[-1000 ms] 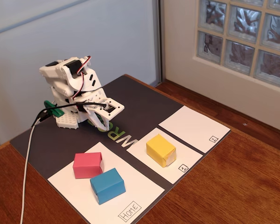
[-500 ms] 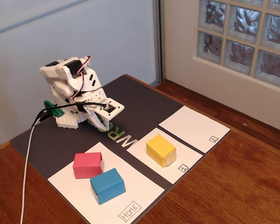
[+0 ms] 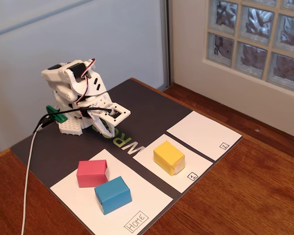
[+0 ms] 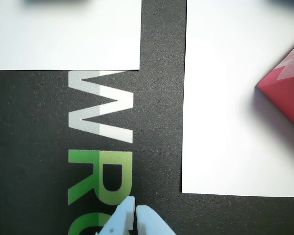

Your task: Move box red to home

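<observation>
The pinkish-red box [image 3: 92,173] lies on the largest white sheet, the home [image 3: 76,197], labelled "HOME" at its near corner, next to a blue block [image 3: 113,194]. In the wrist view a corner of the red box [image 4: 286,90] shows at the right edge, on the white home sheet [image 4: 225,122]. My gripper [image 3: 107,128] is folded low over the dark mat at the back, apart from all blocks. In the wrist view its two pale fingertips [image 4: 135,209] are pressed together with nothing between them, over the green lettering.
A yellow block [image 3: 169,157] sits on the smaller sheet marked "1" [image 3: 185,172]. The sheet marked "2" [image 3: 206,134] is bare. A dark mat [image 3: 137,103] lies on a wooden table [image 3: 245,196]. A white cable [image 3: 27,181] runs off the front left.
</observation>
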